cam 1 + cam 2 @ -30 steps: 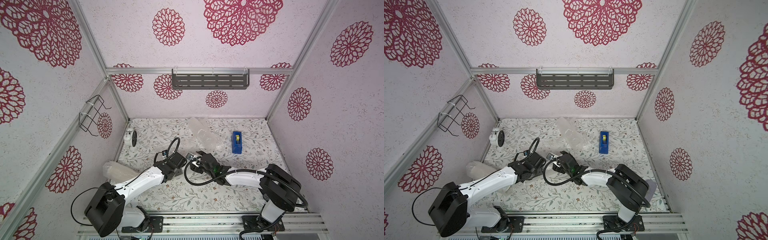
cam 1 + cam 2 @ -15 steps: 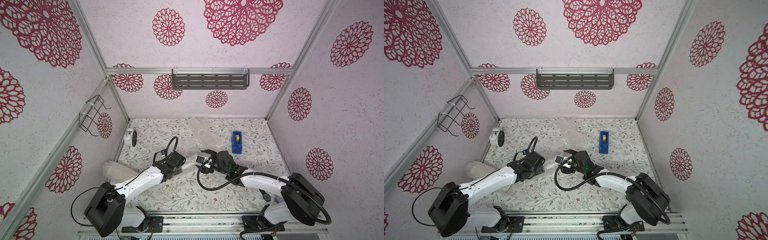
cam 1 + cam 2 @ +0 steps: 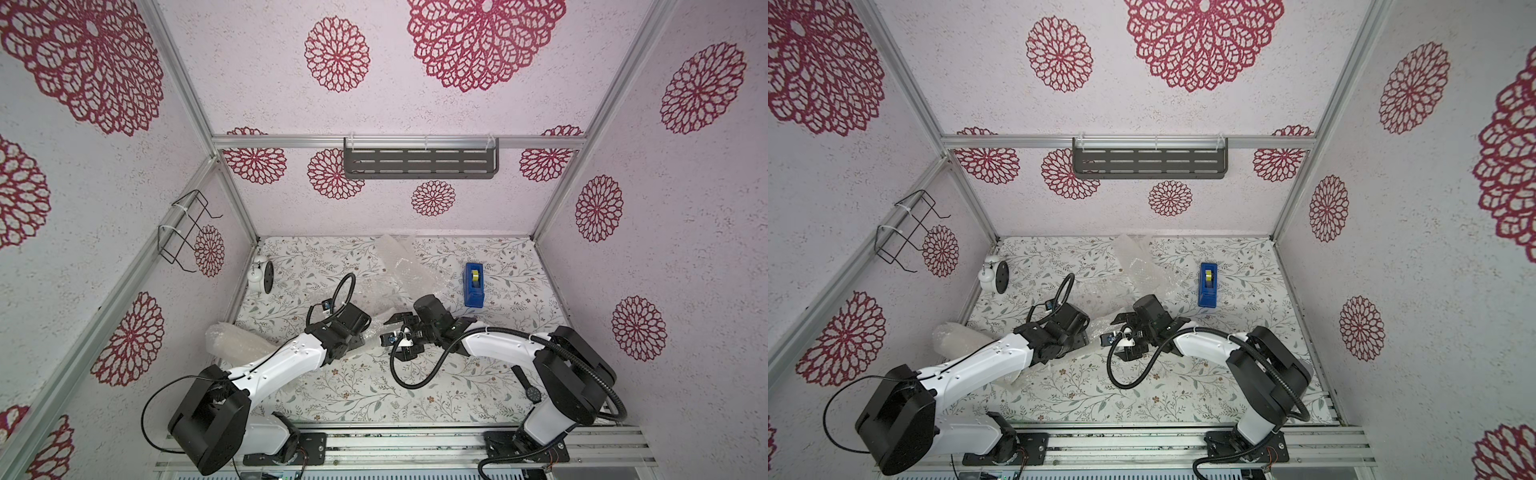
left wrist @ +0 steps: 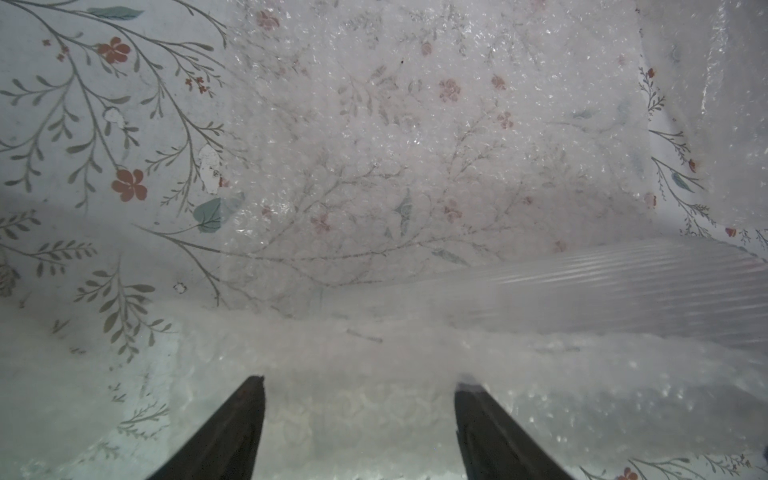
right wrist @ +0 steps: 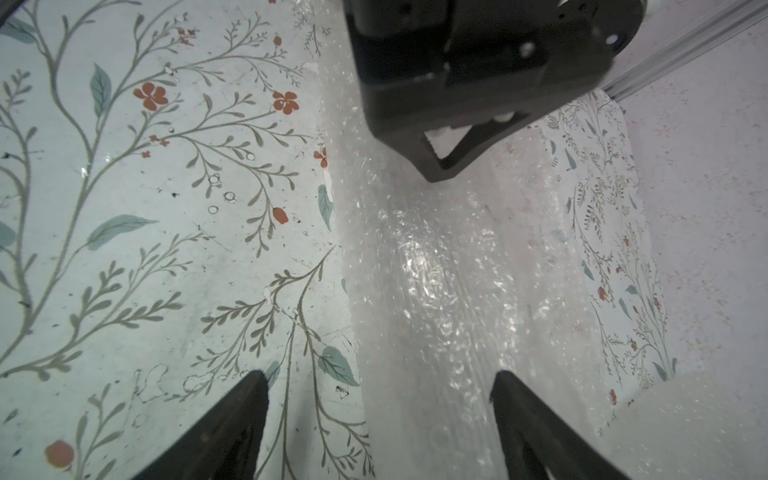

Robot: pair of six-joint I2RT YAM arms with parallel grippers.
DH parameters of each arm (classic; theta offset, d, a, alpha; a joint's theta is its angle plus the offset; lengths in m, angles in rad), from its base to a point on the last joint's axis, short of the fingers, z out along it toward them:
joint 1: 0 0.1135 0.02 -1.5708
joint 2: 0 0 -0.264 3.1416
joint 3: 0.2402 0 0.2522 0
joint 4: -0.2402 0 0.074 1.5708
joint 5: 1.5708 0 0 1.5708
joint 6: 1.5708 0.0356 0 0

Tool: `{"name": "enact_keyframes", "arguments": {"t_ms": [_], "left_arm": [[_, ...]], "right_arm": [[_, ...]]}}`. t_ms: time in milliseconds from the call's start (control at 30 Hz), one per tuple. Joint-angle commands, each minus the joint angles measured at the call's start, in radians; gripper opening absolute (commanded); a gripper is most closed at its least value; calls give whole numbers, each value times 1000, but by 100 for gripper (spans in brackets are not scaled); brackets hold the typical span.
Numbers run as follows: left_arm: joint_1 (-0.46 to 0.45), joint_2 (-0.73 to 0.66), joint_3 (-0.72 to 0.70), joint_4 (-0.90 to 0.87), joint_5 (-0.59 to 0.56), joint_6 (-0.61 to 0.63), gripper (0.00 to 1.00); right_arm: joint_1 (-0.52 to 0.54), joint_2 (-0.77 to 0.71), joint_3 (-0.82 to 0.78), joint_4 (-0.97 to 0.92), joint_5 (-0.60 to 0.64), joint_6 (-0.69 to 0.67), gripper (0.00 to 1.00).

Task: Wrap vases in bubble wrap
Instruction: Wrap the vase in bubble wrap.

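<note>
A clear ribbed glass vase point(image 4: 623, 286) lies on its side, partly rolled in bubble wrap point(image 4: 415, 145) that spreads over the floral floor. My left gripper point(image 4: 359, 388) is open and low over the wrapped part, its fingers set wide along the roll. In both top views it sits mid-floor point(image 3: 359, 332) point(image 3: 1084, 332). My right gripper point(image 5: 378, 382) is open and faces it at close range point(image 3: 392, 338). One of its fingers is over bare floor and the other over the wrapped vase point(image 5: 436, 270). The vase's far end is hidden under my left gripper.
More crumpled bubble wrap point(image 3: 395, 266) lies toward the back wall. A bubble-wrapped bundle point(image 3: 237, 343) rests by the left wall behind my left arm. A blue tape dispenser point(image 3: 475, 284) stands at the right and a small alarm clock point(image 3: 262, 274) at the back left.
My right gripper has opened wider and moved slightly toward the front, while its arm swung out and back. My left arm has stayed put.
</note>
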Motion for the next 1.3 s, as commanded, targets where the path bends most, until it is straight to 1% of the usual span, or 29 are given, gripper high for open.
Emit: {"name": "enact_keyframes", "arguments": {"t_ms": [0,200,700,967,1067,1267], "left_arm": [[6,5,-23,-22,17,-5,74],[8,8,-22,-19,17,-1,74],[10,11,-29,-12,18,-1,74],[25,13,-22,-12,13,9,74],[46,10,-9,-15,7,26,74],[153,6,19,7,28,93,74]], "right_arm": [[-17,19,37,-40,-21,-50,87],[-33,55,76,-45,7,-84,88],[-54,145,189,-160,99,-164,92],[-76,197,218,-237,106,-193,92],[-83,217,223,-256,122,-205,92],[-90,242,235,-270,131,-220,91]]}}
